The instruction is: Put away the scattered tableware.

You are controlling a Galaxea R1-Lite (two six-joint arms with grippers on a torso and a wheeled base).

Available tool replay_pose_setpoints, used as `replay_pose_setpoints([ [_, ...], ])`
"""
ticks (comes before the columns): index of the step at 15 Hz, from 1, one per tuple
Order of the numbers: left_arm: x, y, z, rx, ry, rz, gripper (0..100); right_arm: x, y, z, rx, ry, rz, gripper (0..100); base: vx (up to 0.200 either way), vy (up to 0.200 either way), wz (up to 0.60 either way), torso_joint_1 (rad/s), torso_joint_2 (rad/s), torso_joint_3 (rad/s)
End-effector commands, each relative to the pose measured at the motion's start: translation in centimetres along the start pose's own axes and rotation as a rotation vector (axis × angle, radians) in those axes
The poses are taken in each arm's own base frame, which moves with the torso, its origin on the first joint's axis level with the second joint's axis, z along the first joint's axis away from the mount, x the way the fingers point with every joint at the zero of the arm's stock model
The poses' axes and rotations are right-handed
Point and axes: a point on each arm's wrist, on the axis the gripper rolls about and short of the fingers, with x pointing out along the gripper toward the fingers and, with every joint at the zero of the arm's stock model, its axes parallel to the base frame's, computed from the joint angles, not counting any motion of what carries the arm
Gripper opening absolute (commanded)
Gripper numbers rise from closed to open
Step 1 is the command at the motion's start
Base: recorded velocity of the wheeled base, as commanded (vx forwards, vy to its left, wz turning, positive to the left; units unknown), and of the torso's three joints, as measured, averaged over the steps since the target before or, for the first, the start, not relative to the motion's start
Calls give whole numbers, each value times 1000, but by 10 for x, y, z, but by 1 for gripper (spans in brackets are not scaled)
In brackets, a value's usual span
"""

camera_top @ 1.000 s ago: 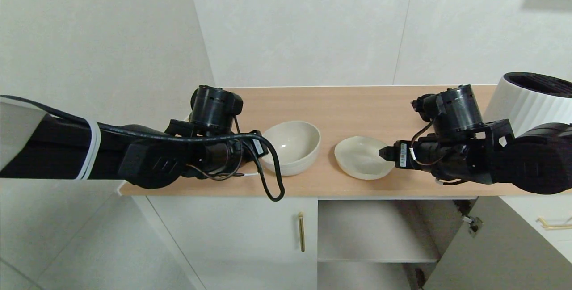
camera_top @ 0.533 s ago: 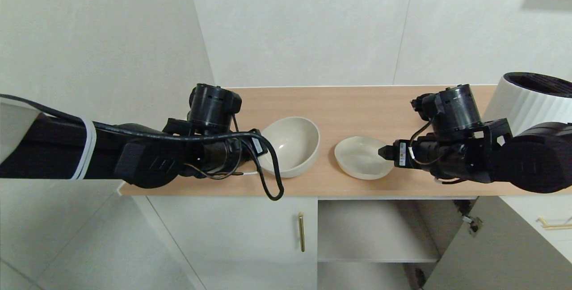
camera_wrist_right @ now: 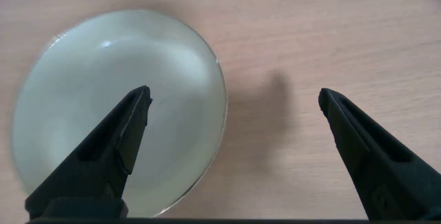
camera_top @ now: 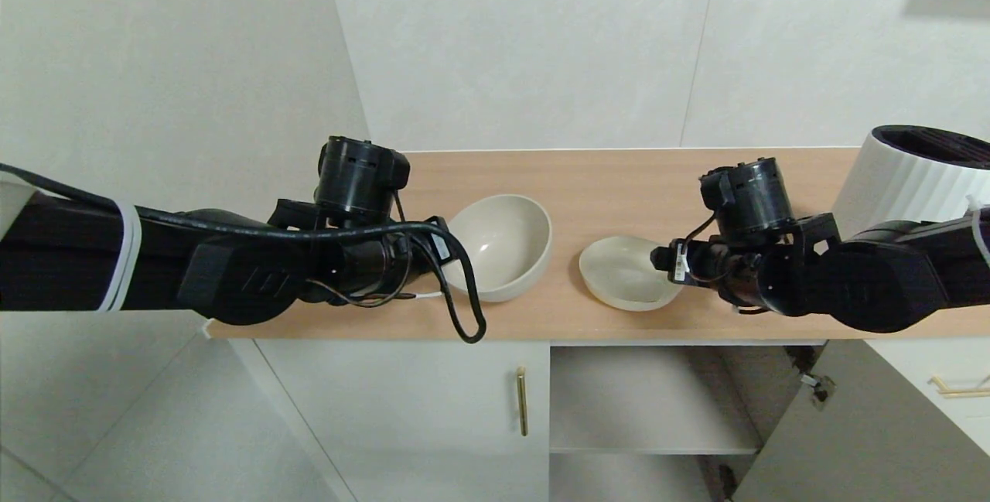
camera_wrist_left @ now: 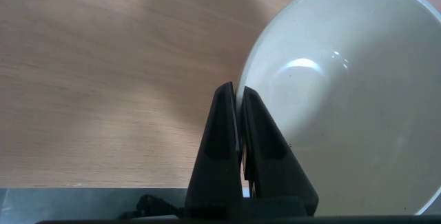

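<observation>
Just one bowl [camera_top: 506, 243], one dish [camera_top: 623, 276], left claw [camera_wrist_left: 238, 103], right claw [camera_wrist_right: 233, 94]

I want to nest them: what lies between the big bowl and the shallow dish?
Nothing: in the head view, only bare wooden counter separates the big bowl from the shallow dish.

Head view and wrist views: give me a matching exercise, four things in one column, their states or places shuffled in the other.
1. left claw
2. right claw
3. cream bowl
4. white ribbed container

a. at the right end of the counter
b. tilted
c. open, by the shallow dish
d. shut on the bowl's rim

Pairs: 1-d, 2-c, 3-b, 4-a.
</observation>
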Motion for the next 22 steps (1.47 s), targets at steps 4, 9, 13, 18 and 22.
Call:
replay_pose_setpoints([
  [4,-3,-1,1,-1,-5,-4,0,16,4,-14,-23,39,-14,100,0,0,0,0,0,0],
  [9,-2,0,1,-1,-4,-3,0,17,3,-14,-21,41,-16,0,0,0,0,0,0,0],
  [13,-3,0,1,-1,-5,-4,0,14,2,-12,-17,34,-13,0,0,0,0,0,0,0],
  [18,-24,2,3,7,-14,-19,0,-10,-6,0,1,16,41,0,0,0,0,0,0,0],
  [22,-67,20,-9,86,-10,-18,0,-76,-33,13,5,58,216,0,0,0,0,0,0,0],
])
